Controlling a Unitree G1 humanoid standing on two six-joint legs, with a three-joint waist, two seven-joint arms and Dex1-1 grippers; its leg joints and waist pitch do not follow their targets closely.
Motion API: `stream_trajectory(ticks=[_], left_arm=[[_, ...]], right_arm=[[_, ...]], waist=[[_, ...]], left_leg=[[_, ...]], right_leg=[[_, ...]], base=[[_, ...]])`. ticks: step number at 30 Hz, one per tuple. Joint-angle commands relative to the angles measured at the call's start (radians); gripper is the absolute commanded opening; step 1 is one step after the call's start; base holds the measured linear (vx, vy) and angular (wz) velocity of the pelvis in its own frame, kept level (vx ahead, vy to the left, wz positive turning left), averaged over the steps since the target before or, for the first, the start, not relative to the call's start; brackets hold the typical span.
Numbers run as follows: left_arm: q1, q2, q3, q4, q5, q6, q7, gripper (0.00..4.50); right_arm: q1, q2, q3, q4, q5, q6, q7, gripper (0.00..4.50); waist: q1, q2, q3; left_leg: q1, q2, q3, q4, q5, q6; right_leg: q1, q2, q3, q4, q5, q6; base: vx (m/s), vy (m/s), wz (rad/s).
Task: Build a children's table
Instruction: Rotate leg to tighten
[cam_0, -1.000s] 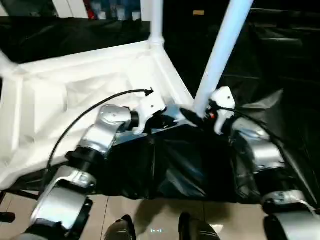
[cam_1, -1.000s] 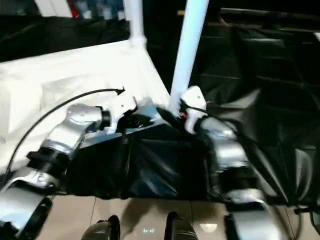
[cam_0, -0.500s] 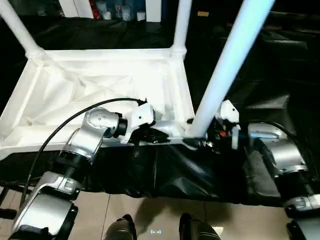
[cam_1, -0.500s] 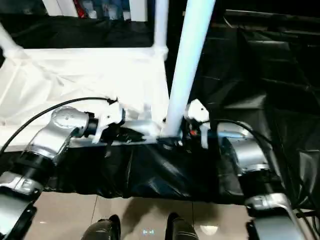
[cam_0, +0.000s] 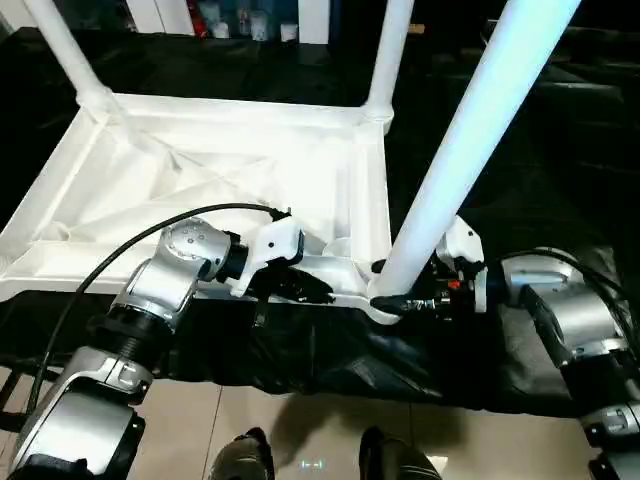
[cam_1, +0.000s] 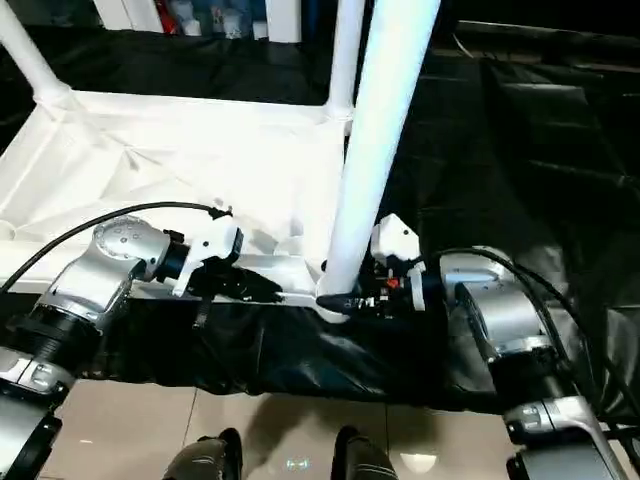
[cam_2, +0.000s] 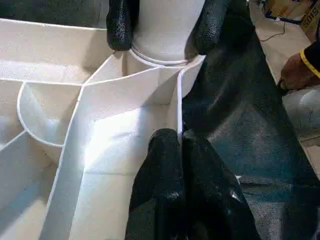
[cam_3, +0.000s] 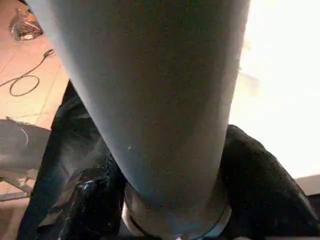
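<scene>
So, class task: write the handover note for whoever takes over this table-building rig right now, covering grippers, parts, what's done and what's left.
Left gripper: shut on the thin rim of the table top, beside the near right corner.
Right gripper: closed around the base of the near leg, at its corner socket.
The table top lies underside up on black sheeting. Two far legs stand in their sockets.
Left: check the near leg is fully seated; the near left corner is out of frame, so check there too.

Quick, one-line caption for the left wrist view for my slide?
Left claw pinched shut on the table rim; right claw grips the leg at its corner socket.
</scene>
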Motion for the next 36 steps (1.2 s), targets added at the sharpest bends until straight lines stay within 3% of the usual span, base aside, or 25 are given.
stream_trajectory(ticks=[1, 4, 6, 7, 9, 10, 14, 15, 18, 20, 22, 25, 27, 30, 32, 35, 36], left_arm=[[0.023, -0.013, -0.025, 0.027, 0.015, 0.025, 0.028, 0.00], [-0.003, -0.055, -0.014, 0.067, 0.043, 0.035, 0.137, 0.00], [-0.042, -0.110, 0.003, 0.124, 0.075, 0.051, 0.279, 0.00], [-0.054, -0.129, 0.009, 0.140, 0.081, 0.058, 0.321, 0.00], [-0.061, -0.141, 0.013, 0.150, 0.084, 0.064, 0.347, 0.00], [-0.080, -0.176, 0.023, 0.172, 0.088, 0.080, 0.416, 0.00], [-0.102, -0.216, 0.035, 0.202, 0.098, 0.091, 0.499, 0.00], [-0.116, -0.245, 0.041, 0.224, 0.104, 0.089, 0.556, 0.00], [-0.144, -0.297, 0.047, 0.273, 0.131, 0.062, 0.650, 0.00], [-0.141, -0.311, 0.045, 0.268, 0.131, 0.057, 0.654, 0.00], [-0.128, -0.321, 0.019, 0.251, 0.142, 0.025, 0.638, 0.00], [-0.122, -0.319, 0.005, 0.248, 0.147, 0.009, 0.620, 0.00], [-0.114, -0.315, 0.000, 0.251, 0.148, -0.010, 0.600, 0.00], [-0.109, -0.307, -0.002, 0.255, 0.153, -0.029, 0.585, 0.00], [-0.105, -0.302, -0.003, 0.256, 0.155, -0.035, 0.579, 0.00], [-0.098, -0.288, -0.001, 0.258, 0.161, -0.050, 0.570, 0.00], [-0.092, -0.281, -0.002, 0.259, 0.164, -0.057, 0.566, 0.00]], right_arm=[[0.039, 0.020, 0.047, -0.006, 0.020, 0.039, 0.035, 2.38], [0.036, 0.077, 0.022, 0.028, 0.003, 0.039, -0.092, 2.36], [-0.006, 0.172, -0.048, 0.122, -0.018, 0.049, -0.328, 2.34], [-0.017, 0.197, -0.069, 0.147, -0.022, 0.045, -0.394, 2.34], [-0.023, 0.214, -0.083, 0.161, -0.024, 0.043, -0.436, 2.29], [-0.035, 0.256, -0.116, 0.185, -0.021, 0.053, -0.533, 2.18], [-0.047, 0.306, -0.144, 0.209, -0.032, 0.057, -0.649, 2.07], [-0.064, 0.351, -0.162, 0.242, -0.049, 0.045, -0.766, 2.05], [-0.104, 0.450, -0.194, 0.314, -0.097, 0.015, -0.995, 2.04], [-0.115, 0.479, -0.190, 0.328, -0.110, -0.006, -1.041, 2.04], [-0.130, 0.526, -0.167, 0.336, -0.138, -0.047, -1.094, 2.57], [-0.131, 0.536, -0.159, 0.333, -0.147, -0.054, -1.108, 2.76], [-0.133, 0.547, -0.167, 0.334, -0.149, -0.062, -1.108, 3.15], [-0.136, 0.541, -0.180, 0.336, -0.148, -0.069, -1.114, 3.20], [-0.131, 0.526, -0.181, 0.324, -0.148, -0.071, -1.111, 3.60], [-0.085, 0.480, -0.175, 0.242, -0.151, -0.063, -1.069, 3.62], [-0.047, 0.444, -0.172, 0.187, -0.153, -0.056, -1.044, 3.87]], waist=[[0.001, -0.012, -0.066], [0.003, -0.012, -0.059], [-0.001, -0.013, -0.052], [-0.005, -0.013, -0.052], [-0.011, -0.015, -0.049], [-0.019, -0.013, -0.046], [-0.028, -0.010, -0.051], [-0.027, -0.009, -0.052], [-0.037, -0.006, -0.050], [-0.035, -0.003, -0.051], [-0.034, -0.004, -0.052], [-0.034, -0.003, -0.054], [-0.033, -0.003, -0.055], [-0.032, -0.003, -0.056], [-0.032, -0.004, -0.057], [-0.028, -0.003, -0.057], [-0.026, -0.006, -0.060]], left_leg=[[0.009, 0.052, -0.014, -0.047, -0.154, 0.119], [0.010, 0.051, -0.014, -0.051, -0.193, 0.099], [0.011, 0.047, -0.019, -0.056, -0.256, 0.065], [0.014, 0.044, -0.028, -0.061, -0.290, 0.030], [0.015, 0.042, -0.035, -0.065, -0.312, 0.015], [0.012, 0.041, -0.039, -0.069, -0.328, 0.018], [0.013, 0.043, -0.038, -0.074, -0.332, 0.026], [0.012, 0.043, -0.038, -0.075, -0.327, 0.027], [0.014, 0.040, -0.042, -0.078, -0.371, -0.006], [0.015, 0.040, -0.043, -0.079, -0.378, -0.001], [0.015, 0.041, -0.038, -0.079, -0.375, 0.007], [0.016, 0.042, -0.033, -0.078, -0.364, 0.018], [0.013, 0.041, -0.031, -0.078, -0.351, 0.026], [0.013, 0.040, -0.030, -0.078, -0.342, 0.031], [0.014, 0.040, -0.028, -0.076, -0.334, 0.034], [0.015, 0.041, -0.026, -0.074, -0.323, 0.040], [0.017, 0.042, -0.024, -0.072, -0.314, 0.046]], right_leg=[[0.062, -0.058, 0.045, -0.049, -0.210, -0.280], [0.058, -0.060, 0.046, -0.059, -0.284, -0.260], [0.049, -0.064, 0.048, -0.074, -0.423, -0.222], [0.051, -0.068, 0.045, -0.082, -0.530, -0.190], [0.049, -0.071, 0.043, -0.091, -0.604, -0.154], [0.048, -0.071, 0.042, -0.098, -0.648, -0.122], [0.046, -0.064, 0.040, -0.098, -0.558, -0.137], [0.048, -0.065, 0.040, -0.097, -0.544, -0.140], [0.042, -0.066, 0.036, -0.101, -0.575, -0.137], [0.044, -0.069, 0.037, -0.104, -0.570, -0.130], [0.041, -0.066, 0.040, -0.103, -0.524, -0.138], [0.042, -0.063, 0.043, -0.097, -0.464, -0.154], [0.047, -0.062, 0.044, -0.094, -0.432, -0.165], [0.047, -0.063, 0.044, -0.094, -0.441, -0.164], [0.046, -0.063, 0.046, -0.094, -0.434, -0.168], [0.045, -0.062, 0.047, -0.092, -0.423, -0.167], [0.046, -0.060, 0.048, -0.091, -0.407, -0.165]], base=[[0.000, 0.000, 0.00], [0.000, 0.000, 0.00], [-0.028, -0.003, -0.01], [-0.055, -0.006, -0.01], [-0.072, 0.003, -0.03], [-0.068, 0.010, -0.04], [0.000, 0.000, 0.00], [0.000, 0.000, 0.00], [0.000, 0.000, 0.00], [0.000, 0.000, 0.00], [0.000, 0.000, 0.00], [0.000, 0.000, 0.00], [0.000, 0.000, 0.00], [0.000, 0.000, 0.00], [0.000, 0.000, 0.00], [0.000, 0.000, 0.00], [0.000, 0.000, 0.00]])
